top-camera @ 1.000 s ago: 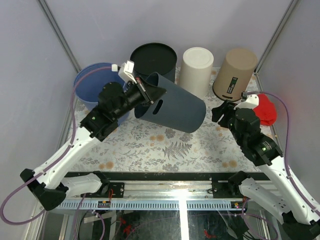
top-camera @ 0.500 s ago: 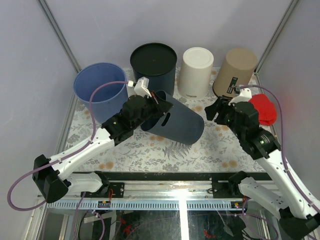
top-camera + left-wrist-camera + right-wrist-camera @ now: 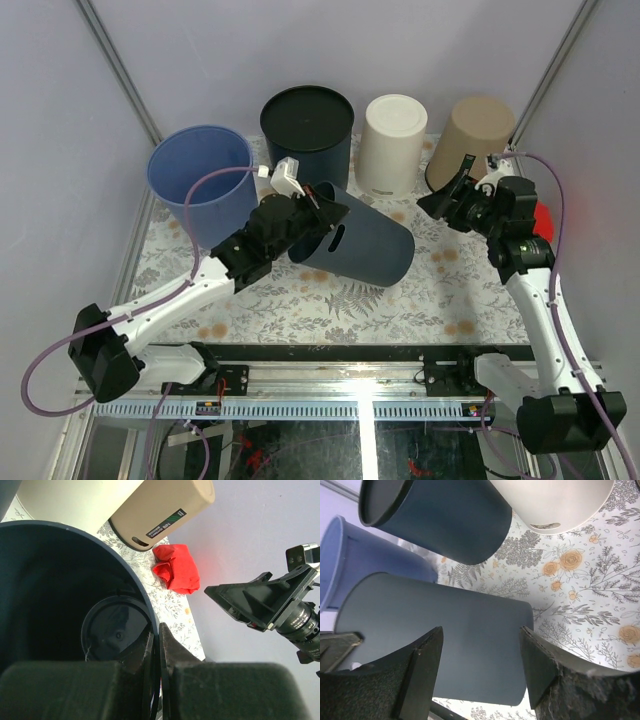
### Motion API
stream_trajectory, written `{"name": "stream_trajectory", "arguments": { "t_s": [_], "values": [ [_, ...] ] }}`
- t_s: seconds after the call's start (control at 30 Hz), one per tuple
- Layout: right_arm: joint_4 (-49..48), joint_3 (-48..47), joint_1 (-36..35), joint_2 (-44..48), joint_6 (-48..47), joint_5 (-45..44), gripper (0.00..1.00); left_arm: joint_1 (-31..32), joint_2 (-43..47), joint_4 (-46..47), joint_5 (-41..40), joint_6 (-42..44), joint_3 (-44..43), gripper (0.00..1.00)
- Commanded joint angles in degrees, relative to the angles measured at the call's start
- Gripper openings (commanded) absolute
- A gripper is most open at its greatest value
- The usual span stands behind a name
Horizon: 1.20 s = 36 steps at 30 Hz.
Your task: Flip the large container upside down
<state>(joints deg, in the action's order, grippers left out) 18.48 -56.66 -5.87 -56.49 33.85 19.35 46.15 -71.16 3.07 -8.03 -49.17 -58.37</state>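
Pinching the rim of the large container (image 3: 360, 245), the left gripper (image 3: 156, 630) was found clenched, one finger set inside the mouth and the other against the outer wall. The container, a dark slate-blue tub, was held on its side near the middle of the table (image 3: 300, 300). Its open mouth was turned to the left and its closed base to the right. Whether the base rested on the flowered table cover could not be told. A slot-shaped handle hole was seen in the upper wall close to the rim, and the round base was seen deep inside from the left wrist view.

The right gripper (image 3: 480, 635) was held released, its jaws spread wide with nothing between them. It was raised at the right of the table, aimed left toward the container's base, and kept apart from it.

Four more tubs were ranged along the far edge. A blue bucket (image 3: 200, 170) was stood mouth up at the far left, just beside the left wrist. A black container (image 3: 307, 115) was stood upright, and a white container (image 3: 392, 135) and a tan container (image 3: 475, 135) were stood base up, from left to right. A red cloth (image 3: 176, 567) was left crumpled at the right edge, near the tan container.
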Motion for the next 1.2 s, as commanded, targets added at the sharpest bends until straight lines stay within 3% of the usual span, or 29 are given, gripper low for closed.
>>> {"name": "stream_trajectory", "arguments": {
  "t_s": [0.0,0.23,0.4,0.5,0.6,1.17],
  "values": [
    [-6.72,3.11,4.94,-0.01,5.01,13.86,0.68,0.25,-1.04,9.35,-1.98,-1.5,1.19,0.0],
    [-7.81,9.63,5.47,4.17,6.89,13.68,0.69,0.16,-3.22,13.46,-1.47,-2.82,3.75,0.0],
    [-7.6,12.98,5.6,5.83,7.0,14.33,0.69,0.17,-4.5,10.1,-1.55,-1.92,3.29,0.01],
    [-7.76,14.58,5.63,6.72,7.11,14.54,0.69,0.09,-4.73,6.53,-2.38,-0.38,2.67,0.26],
    [-7.6,16.03,5.6,7.11,6.87,14.59,0.69,0.15,-5.04,2.51,-3.58,0.82,1.96,0.33],
    [-4.0,15.93,5.61,7.45,1.49,7.21,0.69,0.01,-7.43,-7.62,-7.02,4.29,1.56,0.36]
  ]
}}
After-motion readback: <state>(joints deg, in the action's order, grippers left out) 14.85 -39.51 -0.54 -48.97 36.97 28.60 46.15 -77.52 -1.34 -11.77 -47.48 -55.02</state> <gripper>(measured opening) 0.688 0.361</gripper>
